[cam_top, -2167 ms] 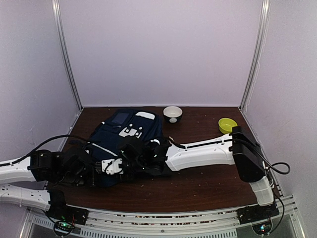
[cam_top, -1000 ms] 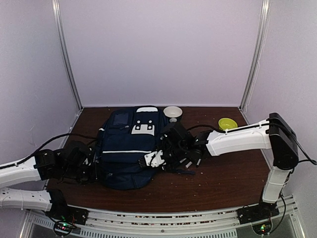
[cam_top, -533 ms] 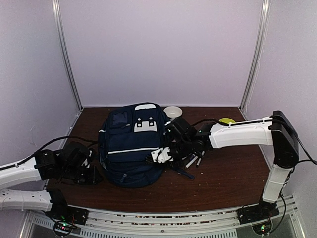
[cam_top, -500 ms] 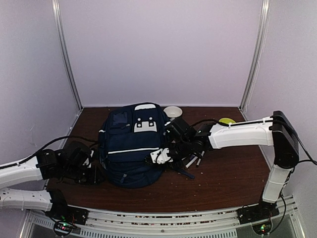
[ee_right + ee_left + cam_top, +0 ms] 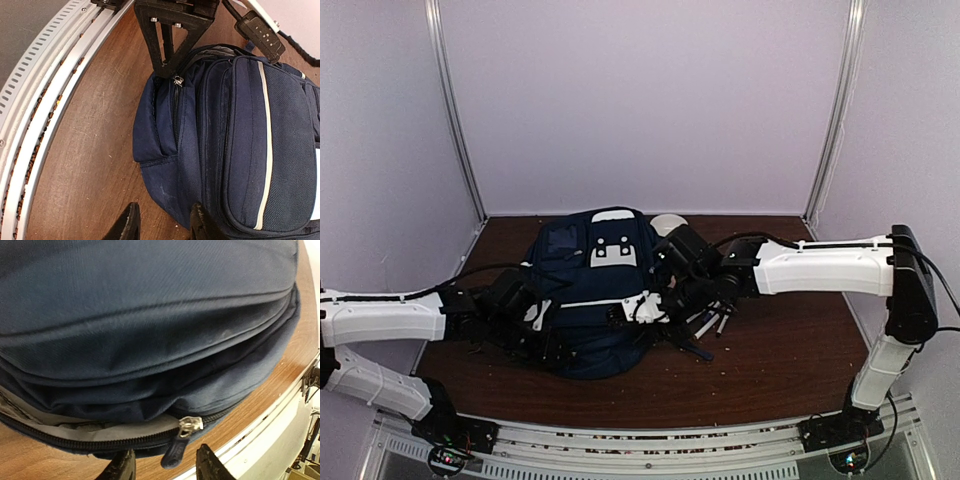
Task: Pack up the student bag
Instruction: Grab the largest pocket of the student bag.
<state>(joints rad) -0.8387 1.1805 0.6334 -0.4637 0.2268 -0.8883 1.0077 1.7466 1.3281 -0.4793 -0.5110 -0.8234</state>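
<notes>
Sitting left of centre on the tabletop (image 5: 760, 350), the student bag (image 5: 590, 300) has a hand at each flank. The left hand (image 5: 165, 470) is part open and empty, just by the zipper pull (image 5: 176, 454); the right hand (image 5: 162, 225) is part open too, gripping nothing.

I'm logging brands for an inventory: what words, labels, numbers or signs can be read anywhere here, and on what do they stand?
None can be read in any view.
The white patch on the bag: small dark marks, too small to read.
The zipper pull: any marking is too blurred to read.
</notes>
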